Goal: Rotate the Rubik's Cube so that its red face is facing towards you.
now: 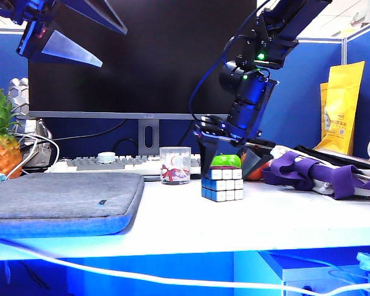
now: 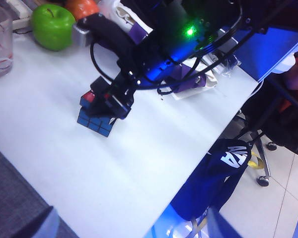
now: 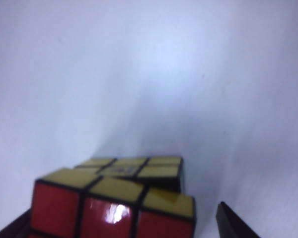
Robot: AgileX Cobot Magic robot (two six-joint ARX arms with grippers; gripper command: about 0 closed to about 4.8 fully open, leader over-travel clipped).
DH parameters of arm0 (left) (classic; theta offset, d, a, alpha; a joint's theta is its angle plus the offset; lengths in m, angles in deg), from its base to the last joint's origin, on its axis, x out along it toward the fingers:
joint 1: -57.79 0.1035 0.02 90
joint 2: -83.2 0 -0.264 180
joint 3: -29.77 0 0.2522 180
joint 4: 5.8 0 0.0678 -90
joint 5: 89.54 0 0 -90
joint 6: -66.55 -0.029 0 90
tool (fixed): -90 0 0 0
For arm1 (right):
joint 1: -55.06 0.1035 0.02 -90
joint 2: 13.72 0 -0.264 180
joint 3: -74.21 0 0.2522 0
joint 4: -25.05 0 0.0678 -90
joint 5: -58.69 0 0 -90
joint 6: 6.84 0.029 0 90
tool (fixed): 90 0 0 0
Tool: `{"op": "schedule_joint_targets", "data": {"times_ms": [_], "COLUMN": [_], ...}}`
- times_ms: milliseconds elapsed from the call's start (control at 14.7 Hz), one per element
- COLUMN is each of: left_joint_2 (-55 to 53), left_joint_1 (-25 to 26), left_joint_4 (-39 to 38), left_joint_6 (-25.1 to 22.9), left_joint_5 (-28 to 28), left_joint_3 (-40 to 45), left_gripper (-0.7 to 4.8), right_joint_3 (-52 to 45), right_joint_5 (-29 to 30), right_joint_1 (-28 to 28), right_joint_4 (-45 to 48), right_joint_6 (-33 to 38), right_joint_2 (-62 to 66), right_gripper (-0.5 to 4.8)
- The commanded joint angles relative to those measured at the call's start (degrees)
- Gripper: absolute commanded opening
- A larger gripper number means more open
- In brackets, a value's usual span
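Observation:
The Rubik's Cube (image 1: 222, 185) stands on the white table, with a white side turned to the exterior view and a blue side on its left. Its yellow face (image 3: 109, 215) points back toward the right wrist camera, under a red top. My right gripper (image 1: 227, 165) is lowered over the cube from behind and stands open. One black finger (image 3: 232, 225) is a little apart from the cube's edge. The left wrist view shows the cube (image 2: 96, 117) under that gripper (image 2: 111, 101). My left gripper (image 1: 114, 47) hangs open, high at the upper left, holding nothing (image 2: 129, 228).
A green apple (image 1: 226, 160) and an orange object (image 1: 254, 170) lie just behind the cube. A glass cup (image 1: 175, 164) and a keyboard (image 1: 111, 163) sit to the left. A grey pad (image 1: 61, 200) covers the front left. Purple straps (image 1: 320, 174) lie to the right.

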Motion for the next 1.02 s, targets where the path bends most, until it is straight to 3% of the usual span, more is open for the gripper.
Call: {"op": "schedule_joint_targets", "data": {"times_ms": [68,340,476,544,680,816,1020], "left_joint_2": [0.2,0.2,0.2,0.2,0.2,0.2,0.2], "left_joint_1": [0.0,0.0,0.0,0.0,0.0,0.0,0.0], "left_joint_4": [0.2,0.2,0.1,0.1,-0.1,-0.1,-0.1], "left_joint_6": [0.0,0.0,0.0,0.0,0.0,-0.3,-0.5], "left_joint_5": [-0.7,-0.7,-0.7,-0.7,-0.7,-0.7,0.5], "left_joint_3": [0.0,0.0,0.0,0.0,0.0,0.0,0.0], "left_gripper": [3.95,3.95,3.95,3.95,3.95,3.95,3.95], "right_joint_3": [0.2,0.2,0.0,0.0,0.0,0.0,0.0], "right_joint_5": [-0.3,-0.5,-0.5,-0.5,-1.8,-3.6,-6.1], "right_joint_1": [0.2,0.2,0.2,0.4,0.6,0.7,0.8], "right_joint_4": [0.2,0.2,-0.5,-0.5,-0.5,-0.4,4.7], "right_joint_6": [-1.3,-2.4,-2.5,-2.5,-2.5,-2.5,0.3], "right_joint_2": [-0.4,-0.3,0.2,0.6,1.3,1.6,1.3], "right_gripper": [4.79,4.79,3.09,2.76,2.68,2.08,1.98]}}
